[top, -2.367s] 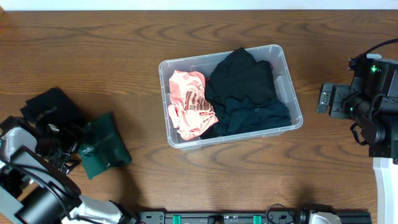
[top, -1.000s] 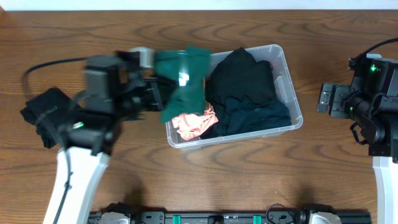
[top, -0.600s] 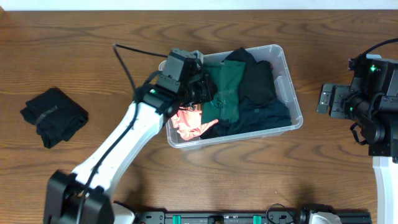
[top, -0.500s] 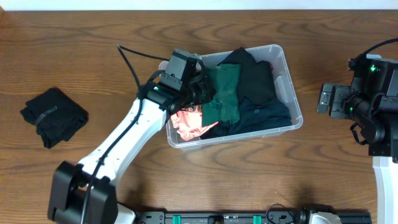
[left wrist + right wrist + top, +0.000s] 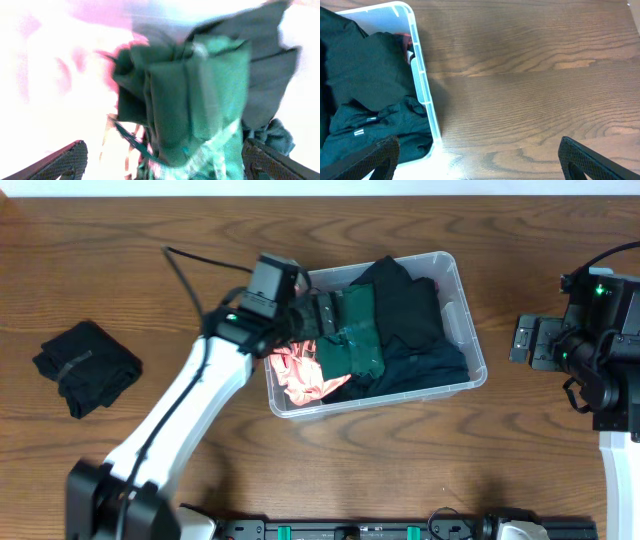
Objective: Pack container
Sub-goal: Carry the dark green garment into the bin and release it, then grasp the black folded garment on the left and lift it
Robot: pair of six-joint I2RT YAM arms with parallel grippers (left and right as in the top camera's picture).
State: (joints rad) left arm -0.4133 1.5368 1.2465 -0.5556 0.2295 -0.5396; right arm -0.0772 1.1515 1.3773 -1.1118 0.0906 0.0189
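Note:
The clear plastic container (image 5: 464, 321) stands mid-table, holding black clothes (image 5: 410, 310), a pink garment (image 5: 300, 372) and a dark green garment (image 5: 350, 340). My left gripper (image 5: 322, 314) hangs over the container's left part, open, with the green garment (image 5: 200, 100) lying just below and between its spread fingers (image 5: 65, 161). My right gripper (image 5: 527, 340) is open and empty over bare table to the right of the container; its view shows the container's corner (image 5: 420, 75) and black clothes (image 5: 365, 80) inside.
A black folded clothing bundle (image 5: 86, 366) lies on the wooden table at the far left. The right arm's base (image 5: 610, 370) stands at the bottom edge, right of centre. A cable trails from the left gripper back along the arm.
The left arm carried the green garment from the table's left side to the container. The garment now lies in the container and the gripper has drawn back a little to the left. The right arm has not moved.

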